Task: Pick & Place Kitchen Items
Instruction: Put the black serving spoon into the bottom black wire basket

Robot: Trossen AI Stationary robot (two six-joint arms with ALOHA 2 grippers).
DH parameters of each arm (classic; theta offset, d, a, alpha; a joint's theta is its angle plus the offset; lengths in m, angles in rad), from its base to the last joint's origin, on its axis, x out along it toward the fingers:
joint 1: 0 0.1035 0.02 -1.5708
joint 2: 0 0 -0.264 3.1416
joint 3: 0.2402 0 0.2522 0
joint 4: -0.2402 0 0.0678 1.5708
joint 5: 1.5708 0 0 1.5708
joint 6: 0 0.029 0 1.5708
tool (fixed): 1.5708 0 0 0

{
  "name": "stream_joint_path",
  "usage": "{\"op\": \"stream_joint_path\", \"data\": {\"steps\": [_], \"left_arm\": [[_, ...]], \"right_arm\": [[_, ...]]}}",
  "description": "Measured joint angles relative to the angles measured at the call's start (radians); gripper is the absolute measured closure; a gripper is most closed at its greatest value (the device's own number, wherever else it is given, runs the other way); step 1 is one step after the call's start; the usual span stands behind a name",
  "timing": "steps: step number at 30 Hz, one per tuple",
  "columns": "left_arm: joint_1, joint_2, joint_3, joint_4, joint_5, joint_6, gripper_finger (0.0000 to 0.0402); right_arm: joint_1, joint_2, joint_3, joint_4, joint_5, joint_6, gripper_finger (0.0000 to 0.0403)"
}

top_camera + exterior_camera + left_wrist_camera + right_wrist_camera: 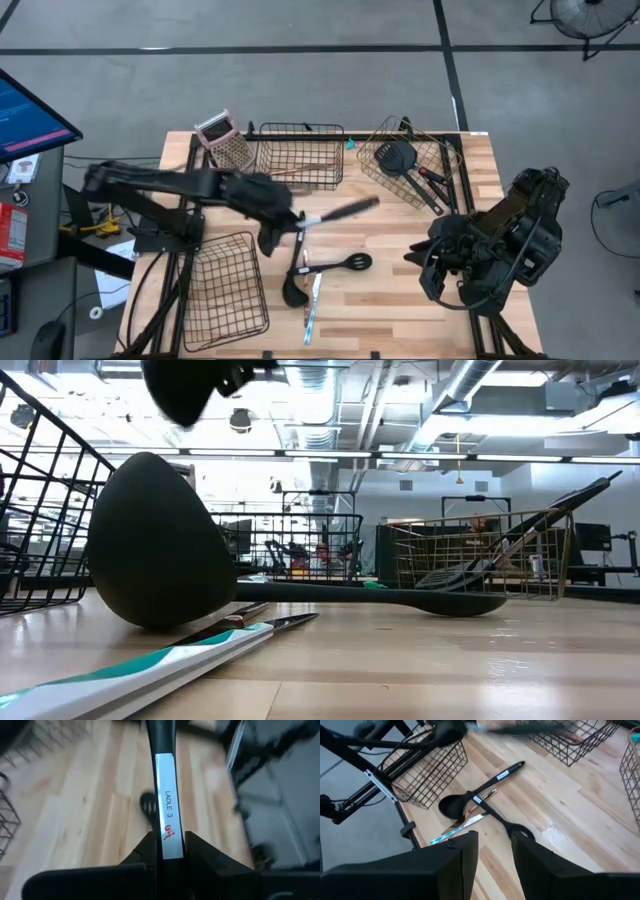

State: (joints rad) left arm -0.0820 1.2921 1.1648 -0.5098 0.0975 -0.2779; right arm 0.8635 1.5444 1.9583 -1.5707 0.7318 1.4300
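Left gripper (290, 228) pinches a black ladle (340, 211) by its labelled handle, mid-frame above the table (400, 290).

The right gripper (428, 262) waits at right, fingers slightly apart and empty. Below centre lie a second ladle (293, 285), a slotted spoon (345, 264) and a teal-handled utensil (312, 310).

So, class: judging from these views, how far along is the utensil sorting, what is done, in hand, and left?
Done: black spatulas lie in the gold basket, and a wooden-handled utensil in the middle black basket. In hand: the left pincer is shut on a labelled ladle, lifted above the table. Left: a ladle, a slotted spoon and a teal-handled tool on the wood. The right pincer waits, slightly open.
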Motion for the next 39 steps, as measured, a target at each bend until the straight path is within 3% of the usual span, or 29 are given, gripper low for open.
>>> {"op": "stream_joint_path", "data": {"steps": [3, 11, 16, 23, 29, 33, 36, 39], "left_arm": [[0.001, -0.113, 0.0, 0.0, 0.023, -0.067, 0.0353], [-0.017, -0.406, 0.0, 0.009, 0.232, -0.285, 0.0352], [-0.059, -0.561, 0.0, 0.152, 0.273, -0.355, 0.0352], [-0.135, -0.682, 0.002, 0.452, 0.274, -0.358, 0.0352], [-0.144, -0.704, 0.002, 0.462, 0.268, -0.354, 0.0351], [-0.143, -0.689, 0.002, 0.362, 0.2, -0.355, 0.0351], [-0.143, -0.676, 0.001, 0.183, 0.044, -0.366, 0.0351], [-0.143, -0.659, 0.0, -0.001, -0.176, -0.471, 0.035]], "right_arm": [[0.0, 0.0, 0.0, 0.0, 0.007, 0.0, 0.0284], [0.0, 0.0, 0.0, 0.0, 0.034, 0.0, 0.0285], [-0.001, 0.0, 0.0, 0.0, 0.067, 0.0, 0.0285], [-0.01, 0.0, 0.0, 0.0, 0.105, 0.001, 0.0285], [-0.033, 0.0, 0.0, 0.0, 0.108, 0.0, 0.0285], [-0.051, 0.0, 0.0, 0.003, 0.108, -0.02, 0.0285], [-0.063, 0.0, 0.0, 0.003, 0.108, -0.023, 0.0285], [-0.068, 0.0, 0.0, 0.003, 0.108, -0.026, 0.0285]]}}
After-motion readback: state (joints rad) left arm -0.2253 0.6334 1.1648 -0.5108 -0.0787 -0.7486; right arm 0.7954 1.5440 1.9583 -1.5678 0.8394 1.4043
